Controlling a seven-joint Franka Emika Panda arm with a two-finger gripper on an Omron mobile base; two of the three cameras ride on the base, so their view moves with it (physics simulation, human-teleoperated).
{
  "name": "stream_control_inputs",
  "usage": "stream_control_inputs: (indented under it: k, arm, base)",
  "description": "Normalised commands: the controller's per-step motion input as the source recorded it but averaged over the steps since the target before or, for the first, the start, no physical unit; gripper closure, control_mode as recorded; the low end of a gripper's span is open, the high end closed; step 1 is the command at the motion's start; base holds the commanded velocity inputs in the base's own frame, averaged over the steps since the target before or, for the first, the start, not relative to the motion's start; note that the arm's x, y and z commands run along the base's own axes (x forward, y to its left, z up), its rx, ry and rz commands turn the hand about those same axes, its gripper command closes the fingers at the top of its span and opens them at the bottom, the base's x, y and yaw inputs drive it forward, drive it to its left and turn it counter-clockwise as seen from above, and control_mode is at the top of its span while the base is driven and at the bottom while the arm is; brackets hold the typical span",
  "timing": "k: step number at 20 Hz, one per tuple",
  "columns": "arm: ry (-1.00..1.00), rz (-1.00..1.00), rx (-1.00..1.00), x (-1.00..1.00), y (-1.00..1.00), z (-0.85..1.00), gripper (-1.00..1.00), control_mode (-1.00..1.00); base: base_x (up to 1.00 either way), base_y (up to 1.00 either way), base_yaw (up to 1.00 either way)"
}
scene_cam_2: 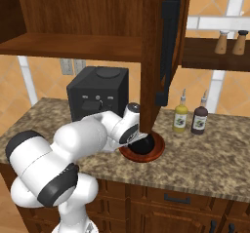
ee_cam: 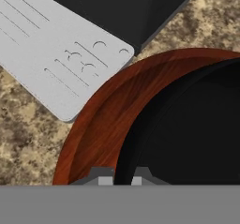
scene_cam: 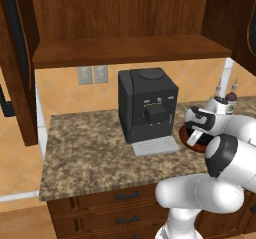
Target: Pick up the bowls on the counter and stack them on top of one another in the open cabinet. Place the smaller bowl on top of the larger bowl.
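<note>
- Smaller bowl (scene_cam_2: 143, 145), glossy black, sits inside the larger bowl (scene_cam_2: 157, 151), reddish-brown, on the worktop (scene_cam_2: 210, 154), centre of right base view, just right of the coffee machine (scene_cam_2: 97, 93).
- Gripper (ee_cam: 123, 178) low over the bowls; fingers (ee_cam: 104, 176) closed tight astride the black rim at bottom of hand view, apparently pinching it.
- Risk, as judged: thin rim pinch may slip or tilt the bowl on lifting; the brown bowl could drag along.
- Cabinet door edge (scene_cam_2: 152, 56) hangs directly above; a straight lift could strike it.
- Speckled granite; drip tray (ee_cam: 56, 59) near; two bottles (scene_cam_2: 190, 117) at right; open cabinet (scene_cam: 125, 50) shelf bare at top.
</note>
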Motion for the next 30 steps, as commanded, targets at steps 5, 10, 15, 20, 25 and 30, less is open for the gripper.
stream_control_inputs:
  k: [5, 10, 15, 20, 25, 30]
  arm:
    - [0.0, 0.0, 0.0, 0.0, 0.0, -0.01, 1.0, -1.0]
    - [0.0, 0.0, 0.0, 0.0, 0.0, 0.0, -1.0, -1.0]
    - [0.0, 0.0, 0.0, 0.0, 0.0, 0.01, -1.0, -1.0]
    - [-0.01, 0.0, -0.01, -0.3, 0.0, 0.46, -1.0, -1.0]
    - [0.0, 0.0, -0.04, -0.32, 0.01, 0.49, -1.0, -1.0]
    - [0.04, -0.16, -0.1, -0.41, -0.02, 0.2, -1.0, -1.0]
  base:
    - [0.0, 0.0, 0.0]
    - [0.0, 0.0, 0.0]
    - [0.0, 0.0, 0.0]
    - [0.0, 0.0, 0.0]
    - [0.0, 0.0, 0.0]
    - [0.0, 0.0, 0.0]
